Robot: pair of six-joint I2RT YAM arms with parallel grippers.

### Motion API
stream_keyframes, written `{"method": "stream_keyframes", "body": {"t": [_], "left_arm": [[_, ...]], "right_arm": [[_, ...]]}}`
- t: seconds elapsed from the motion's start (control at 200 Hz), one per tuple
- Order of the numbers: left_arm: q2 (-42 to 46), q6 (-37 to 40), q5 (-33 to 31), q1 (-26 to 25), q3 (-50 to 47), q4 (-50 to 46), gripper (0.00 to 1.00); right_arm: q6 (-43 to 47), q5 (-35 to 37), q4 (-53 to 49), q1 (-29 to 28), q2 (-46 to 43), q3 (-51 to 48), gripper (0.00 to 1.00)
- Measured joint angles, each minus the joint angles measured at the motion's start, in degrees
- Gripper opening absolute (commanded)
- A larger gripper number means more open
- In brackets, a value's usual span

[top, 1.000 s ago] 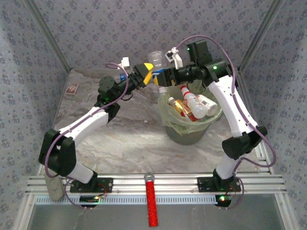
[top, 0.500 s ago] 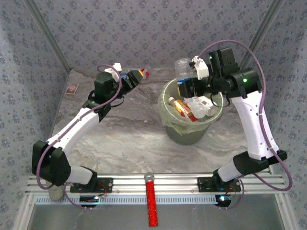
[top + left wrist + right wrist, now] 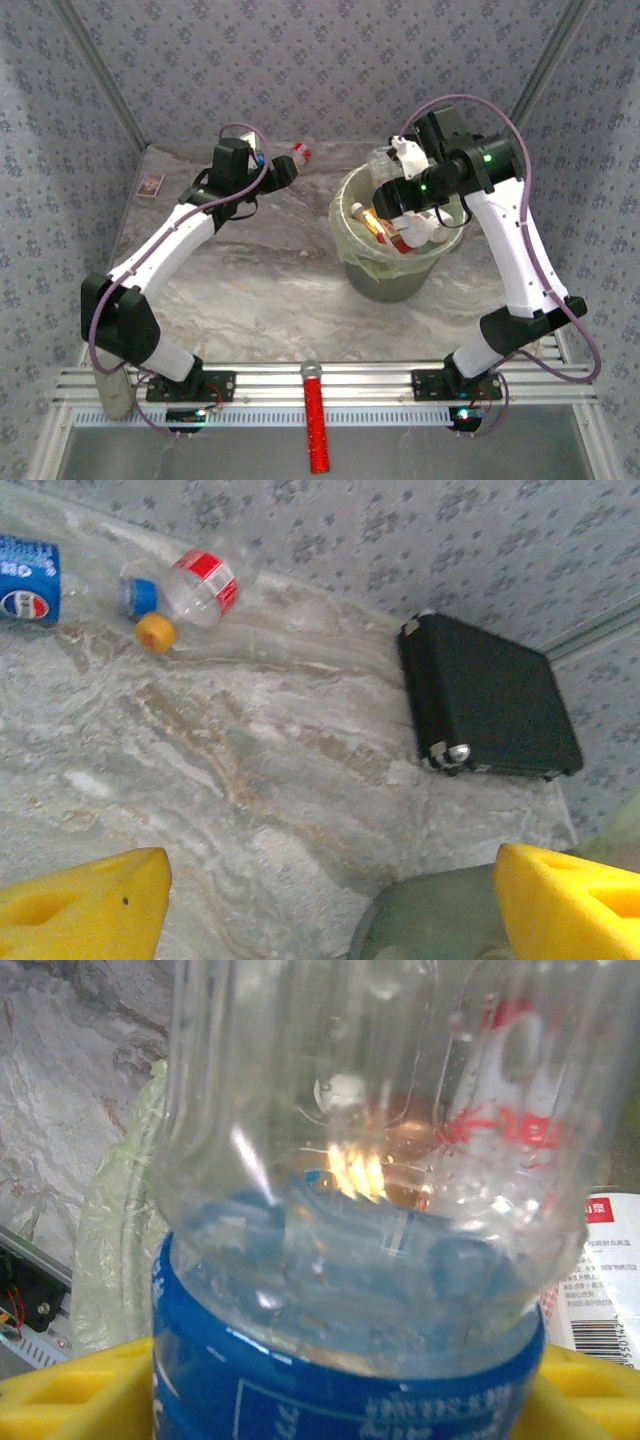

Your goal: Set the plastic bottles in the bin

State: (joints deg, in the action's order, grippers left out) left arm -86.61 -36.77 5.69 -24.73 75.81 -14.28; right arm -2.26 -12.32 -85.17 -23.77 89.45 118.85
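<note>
Bin (image 3: 395, 280): on the tabletop (image 3: 260, 290), several bottles (image 3: 412, 215) already inside.
Right fingers (image 3: 70, 1395): opening on both sides of a clear blue-labelled bottle (image 3: 350, 1210), over the bin's mouth.
Left fingers (image 3: 80, 905): spread wide, empty, above the tabletop.
Far edge: red-labelled bottle (image 3: 195, 580) and Pepsi bottle (image 3: 25, 580) lying loose; black case (image 3: 485, 695) apart from them.

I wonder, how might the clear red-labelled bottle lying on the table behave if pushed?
The red-labelled bottle lies on its side on the smooth table, so it would probably roll. It looks clear and empty, so likely light and easily dented.
</note>
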Motion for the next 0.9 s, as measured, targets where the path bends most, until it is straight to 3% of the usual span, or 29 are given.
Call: {"method": "stream_keyframes", "body": {"t": [0.21,0.49,0.9], "left_arm": [[-2.9,1.9,-0.6,0.5,2.8,-1.5,0.84],[-9.3,4.6,-0.7,0.6,7.5,-2.7,0.84],[-26.2,12.0,-0.4,1.3,21.2,-4.1,0.86]], "right_arm": [[0.0,0.9,0.0,0.0,0.3,2.3,0.76],[-1.5,0.5,7.2,-0.3,0.9,0.2,0.50],[-4.0,-1.0,17.1,-0.3,2.5,-8.5,0.50]]}}
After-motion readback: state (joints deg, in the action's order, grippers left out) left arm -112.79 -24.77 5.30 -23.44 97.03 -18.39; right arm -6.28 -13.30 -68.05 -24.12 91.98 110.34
